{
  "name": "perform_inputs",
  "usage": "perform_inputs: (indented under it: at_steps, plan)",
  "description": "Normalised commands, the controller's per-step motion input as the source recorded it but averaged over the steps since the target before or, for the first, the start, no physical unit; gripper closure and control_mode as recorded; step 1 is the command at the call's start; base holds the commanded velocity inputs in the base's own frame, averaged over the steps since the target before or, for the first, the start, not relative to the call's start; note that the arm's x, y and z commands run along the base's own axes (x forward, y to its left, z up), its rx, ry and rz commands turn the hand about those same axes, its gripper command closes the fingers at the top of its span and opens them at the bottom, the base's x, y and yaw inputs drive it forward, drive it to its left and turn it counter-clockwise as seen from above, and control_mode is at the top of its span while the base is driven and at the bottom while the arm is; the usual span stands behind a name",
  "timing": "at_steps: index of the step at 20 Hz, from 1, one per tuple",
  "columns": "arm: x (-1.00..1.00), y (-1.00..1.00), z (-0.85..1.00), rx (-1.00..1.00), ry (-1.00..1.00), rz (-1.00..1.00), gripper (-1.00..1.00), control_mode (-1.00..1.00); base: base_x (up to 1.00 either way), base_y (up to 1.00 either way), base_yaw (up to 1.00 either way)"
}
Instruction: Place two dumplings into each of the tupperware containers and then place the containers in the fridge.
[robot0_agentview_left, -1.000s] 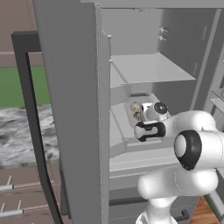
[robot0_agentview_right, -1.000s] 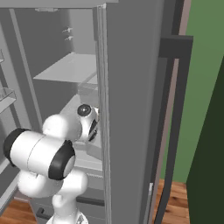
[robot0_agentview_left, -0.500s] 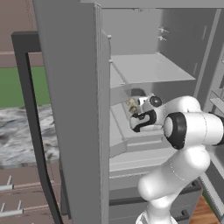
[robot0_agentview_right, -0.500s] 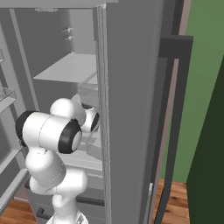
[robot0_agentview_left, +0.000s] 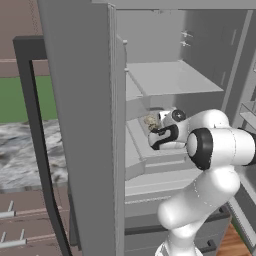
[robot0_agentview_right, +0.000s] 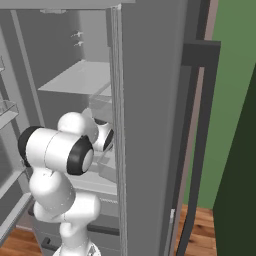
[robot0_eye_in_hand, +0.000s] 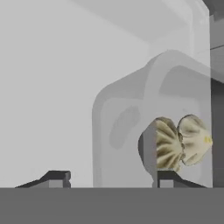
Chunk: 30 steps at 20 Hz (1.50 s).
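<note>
While the jaws stand spread, two dumplings (robot0_eye_in_hand: 181, 142) fill the tupperware container (robot0_eye_in_hand: 127, 127) ahead.

left base view: behind-left, facing the open fridge (robot0_agentview_left: 165, 80).
right base view: behind-right, same shelves.
hand view: close on tupperware container (robot0_eye_in_hand: 131, 127).

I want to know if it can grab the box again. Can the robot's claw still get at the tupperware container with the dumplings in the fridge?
Probably yes. The claw sits right at the tupperware container, its fingertips apart on either side of the near wall, nothing between them. The dumplings lie inside, on a shelf of the fridge.
</note>
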Motion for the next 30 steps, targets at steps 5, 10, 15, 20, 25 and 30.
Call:
perform_inputs:
  at_steps: [5, 10, 15, 20, 25, 30]
  plan:
    - [0.0, 0.0, 0.38, 0.0, 0.0, -0.08, -1.0, -1.0, 0.0, 0.0, 0.0]
    - [-0.25, 0.0, 0.48, 0.0, 0.01, -0.1, -1.0, -1.0, 0.0, 0.0, 0.0]
    - [-0.67, 0.0, 0.35, 0.0, 0.08, -0.1, -1.0, -1.0, 0.0, 0.0, 0.0]
    - [-0.55, 0.0, 0.5, 0.0, 0.07, -0.15, -1.0, -1.0, 0.0, 0.0, 0.0]
    - [-0.66, -0.01, 0.3, 0.1, 0.07, -0.24, -1.0, -1.0, 0.0, 0.0, 0.0]
    - [-0.91, 0.0, 0.02, 0.15, 0.05, -0.25, -1.0, -1.0, 0.0, 0.0, 0.0]
